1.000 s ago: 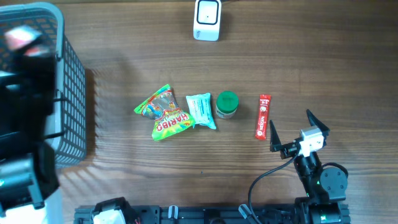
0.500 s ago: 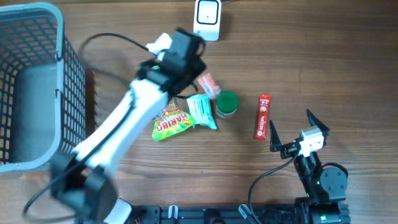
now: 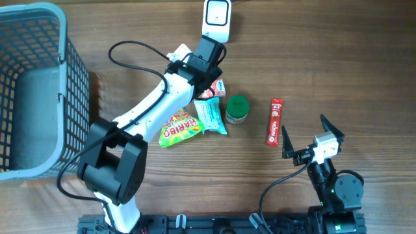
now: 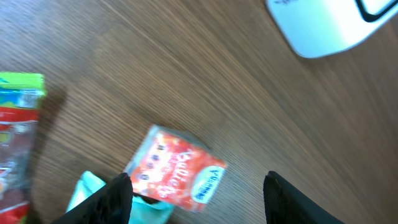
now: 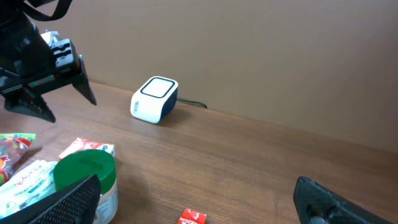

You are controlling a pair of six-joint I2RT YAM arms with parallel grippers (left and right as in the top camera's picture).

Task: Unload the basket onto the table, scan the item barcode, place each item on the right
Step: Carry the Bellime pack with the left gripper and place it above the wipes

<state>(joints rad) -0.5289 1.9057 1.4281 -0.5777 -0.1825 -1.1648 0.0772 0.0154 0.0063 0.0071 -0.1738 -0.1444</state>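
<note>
Right gripper (image 3: 303, 127) idles wide open nearby; farther out the left gripper (image 4: 198, 186), just swung over from the basket (image 3: 71, 78), has spread its jaws, leaving the red packet (image 3: 219, 86) flat on the table (image 3: 338, 58) short of the scanner (image 3: 216, 19), probably unscanned yet.

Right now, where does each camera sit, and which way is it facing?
Overhead: fixed above the table, looking straight down; left arm and right arm show.
Left wrist: on the left arm, looking down at a red packet past its own fingers.
Right wrist: on the right arm, facing across the table; fingers at bottom corners.
Shared: all three show the white scanner.
</note>
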